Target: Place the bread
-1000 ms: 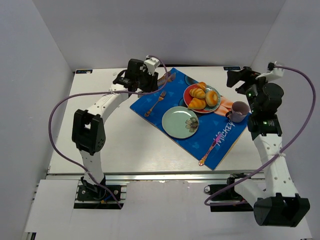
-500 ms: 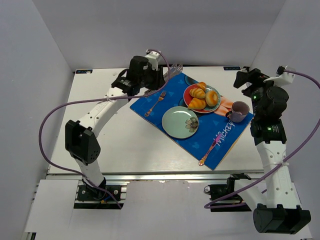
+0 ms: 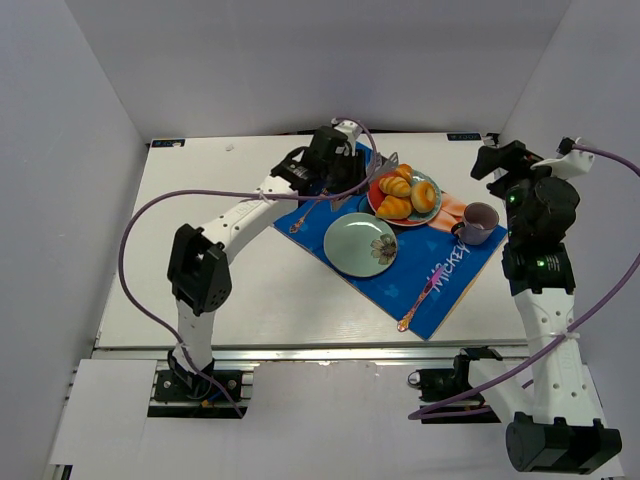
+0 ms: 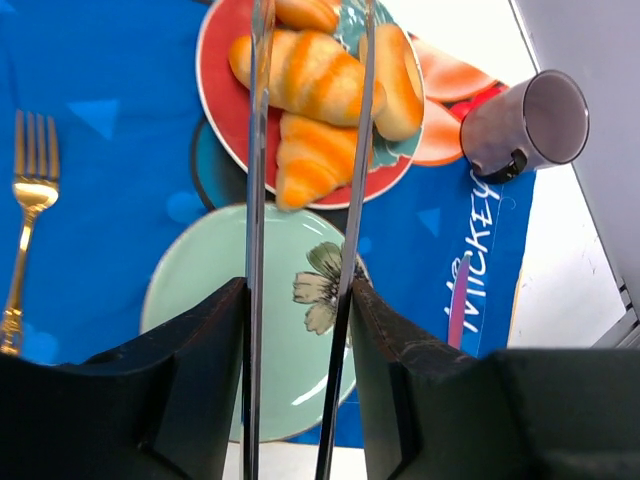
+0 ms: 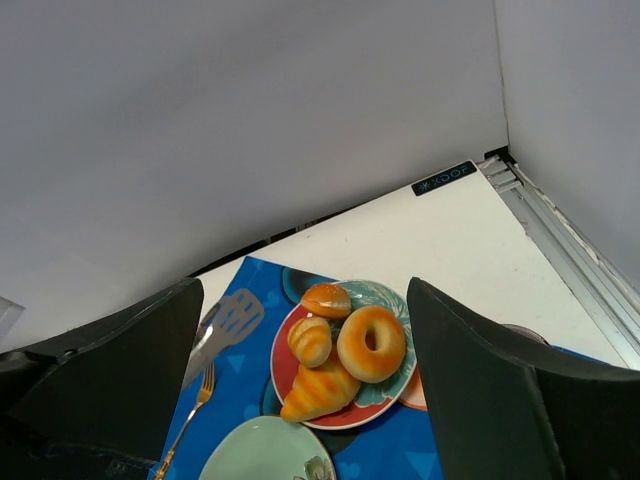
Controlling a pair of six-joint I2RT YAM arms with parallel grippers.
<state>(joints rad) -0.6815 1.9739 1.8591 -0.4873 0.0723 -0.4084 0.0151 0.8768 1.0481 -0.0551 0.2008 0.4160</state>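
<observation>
The bread (image 3: 398, 186) is a small ridged golden roll on the red plate (image 3: 376, 190), between a round bun, a doughnut and a larger pointed croissant (image 3: 394, 208). It also shows in the left wrist view (image 4: 300, 75) and the right wrist view (image 5: 311, 340). My left gripper (image 3: 345, 160) holds metal tongs (image 4: 256, 150), whose two open blades hang above the plate on either side of the roll and croissant. My right gripper (image 3: 495, 160) is open and empty, high at the right behind the cup.
An empty green plate (image 3: 352, 250) lies on the blue mat (image 3: 440, 280) just in front of the red plate. A purple cup (image 3: 478, 222) stands at the right. A gold fork (image 3: 310, 207) lies left and a pink knife (image 3: 420, 295) near the mat's front.
My left arm has swung right along the back of the mat, carrying the tongs from the far-left corner to above the red plate. The right arm has barely shifted.
</observation>
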